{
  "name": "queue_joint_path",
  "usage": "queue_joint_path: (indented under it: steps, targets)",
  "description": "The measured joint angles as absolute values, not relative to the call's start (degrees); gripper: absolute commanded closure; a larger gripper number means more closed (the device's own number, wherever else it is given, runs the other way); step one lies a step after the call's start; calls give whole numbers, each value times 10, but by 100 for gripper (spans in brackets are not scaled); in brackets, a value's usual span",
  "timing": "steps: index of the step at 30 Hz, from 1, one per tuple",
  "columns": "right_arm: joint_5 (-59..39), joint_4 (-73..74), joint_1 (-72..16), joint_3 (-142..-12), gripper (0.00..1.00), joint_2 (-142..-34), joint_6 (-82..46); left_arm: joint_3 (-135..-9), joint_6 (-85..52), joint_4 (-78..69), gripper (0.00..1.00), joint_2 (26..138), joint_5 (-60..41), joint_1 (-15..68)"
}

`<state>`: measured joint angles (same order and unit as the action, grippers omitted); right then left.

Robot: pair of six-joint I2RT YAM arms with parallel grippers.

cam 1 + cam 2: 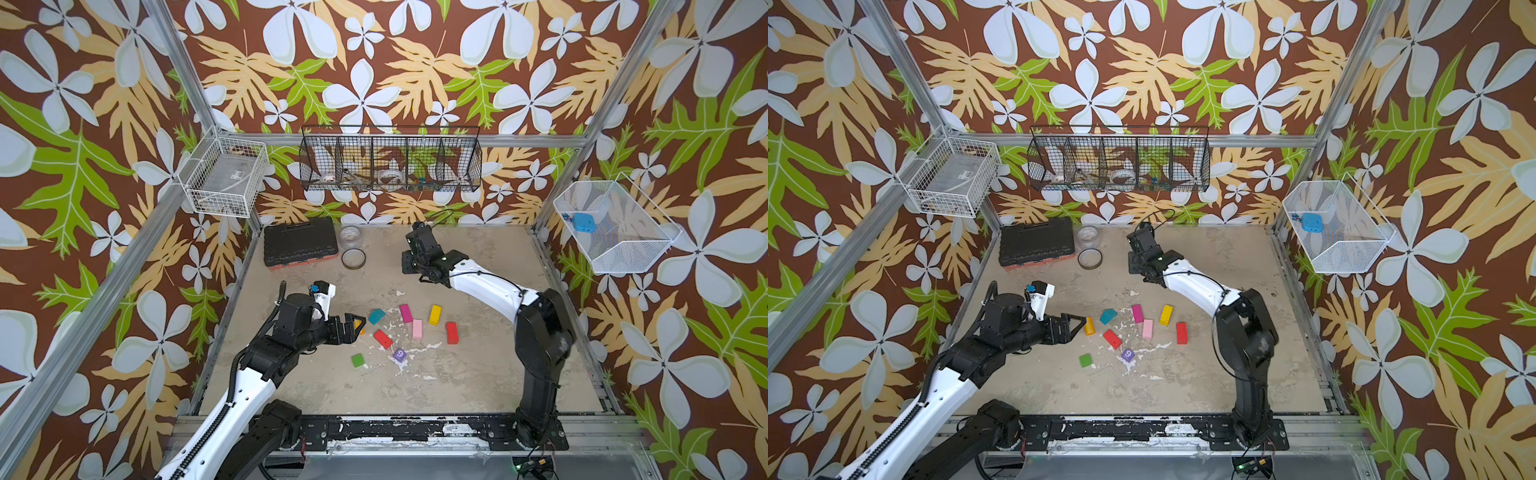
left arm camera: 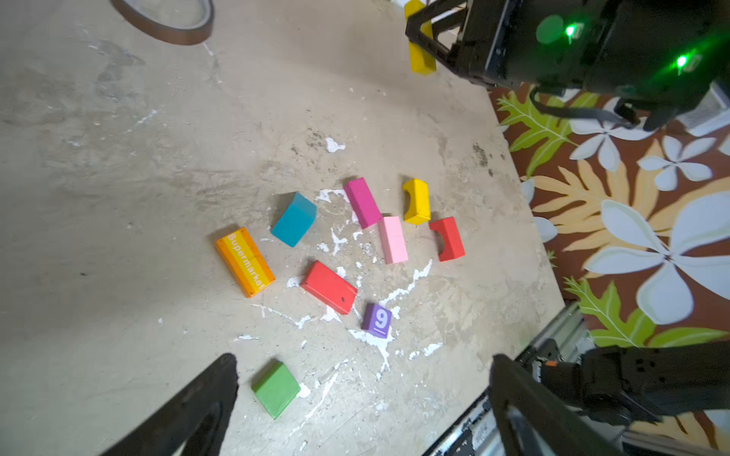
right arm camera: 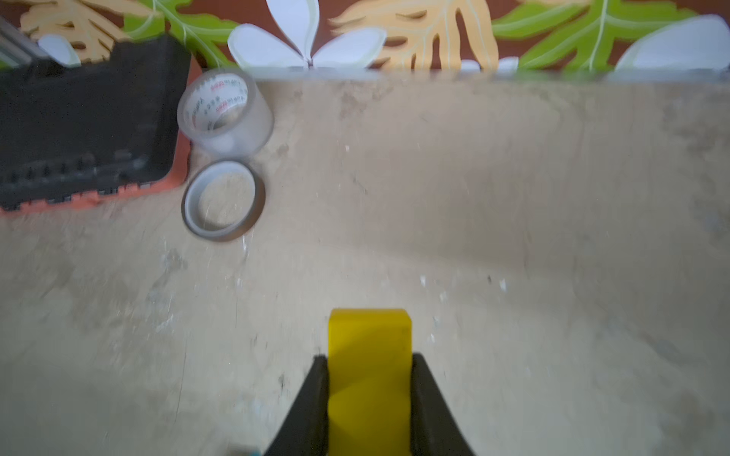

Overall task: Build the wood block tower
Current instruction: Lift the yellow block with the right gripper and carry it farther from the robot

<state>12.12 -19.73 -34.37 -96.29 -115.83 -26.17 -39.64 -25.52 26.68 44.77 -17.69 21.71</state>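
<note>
Wood blocks (image 1: 417, 328) lie loose in a single layer on the middle of the table (image 1: 478, 382), among them an orange brick (image 2: 245, 261), a teal piece (image 2: 294, 219), a red brick (image 2: 329, 287), a green block (image 2: 275, 389) and a purple cube (image 2: 377, 320) marked 9. My left claw (image 2: 365, 359) hangs released, jaws wide, at the left edge of the group by the orange brick. My right claw (image 3: 369, 357) is clenched on a yellow block (image 3: 369, 335), held above bare table toward the back, near a tape ring (image 3: 223, 199) and a black toolbox (image 3: 87, 118).
</note>
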Motion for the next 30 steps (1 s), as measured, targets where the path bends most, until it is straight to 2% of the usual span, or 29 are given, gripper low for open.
queue_joint_path:
  steps: [2, 5, 12, 24, 30]
  targets:
    - [116, -225, -330, -1032, 93, -1217, -250, -398, -259, 273, 0, 439, -161, 219]
    - [104, -258, -305, -1113, 90, -1277, -236, -399, -263, 276, 0, 426, -143, 220]
    - [99, -278, -284, -1126, 88, -1301, -221, -399, -272, 286, 0, 424, -107, 221]
    - [87, -264, -282, -953, 87, -1251, -219, -399, -273, 284, 0, 380, -111, 222]
    - [85, -252, -281, -914, 86, -1250, -221, -399, -273, 285, 0, 382, -115, 224]
